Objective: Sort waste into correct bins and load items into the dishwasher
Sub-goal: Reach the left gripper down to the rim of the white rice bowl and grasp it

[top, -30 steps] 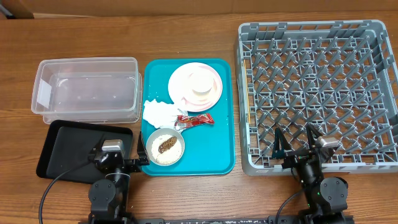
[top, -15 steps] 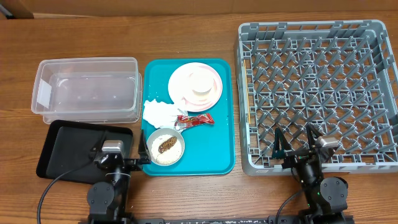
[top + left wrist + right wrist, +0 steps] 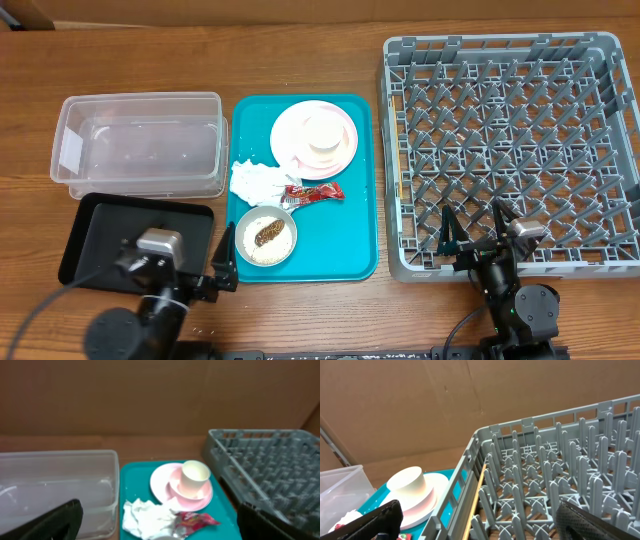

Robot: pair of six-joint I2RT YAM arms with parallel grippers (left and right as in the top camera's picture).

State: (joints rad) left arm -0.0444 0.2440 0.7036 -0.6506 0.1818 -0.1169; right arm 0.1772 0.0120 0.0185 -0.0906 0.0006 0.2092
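On the teal tray (image 3: 350, 230), a small white cup (image 3: 323, 135) stands on the pale-pink plate (image 3: 296, 125). Below them lie a crumpled white napkin (image 3: 255, 180), a red wrapper (image 3: 312, 193), and a white bowl (image 3: 266, 240) holding rice and a brown lump. A clear tub (image 3: 140, 145) and a black tray (image 3: 100, 230) sit at the left, the grey dish rack (image 3: 510, 150) at the right. My left gripper (image 3: 178, 264) hovers open over the black tray's near right corner. My right gripper (image 3: 473, 225) is open over the rack's near edge. The left wrist view shows the napkin (image 3: 147, 517), wrapper (image 3: 196, 521) and cup (image 3: 194, 474) ahead of my open left gripper (image 3: 159, 510).
Bare wooden table runs along the front edge, under both arms. In the right wrist view, my right gripper (image 3: 477, 507) looks down on the rack's (image 3: 555, 460) upright pegs, with the cup (image 3: 407, 482) and plate (image 3: 436, 491) off to the left. A brown cardboard wall stands behind.
My left arm has lifted and shifted left, toward the table's front edge, still open. The right arm has not moved.
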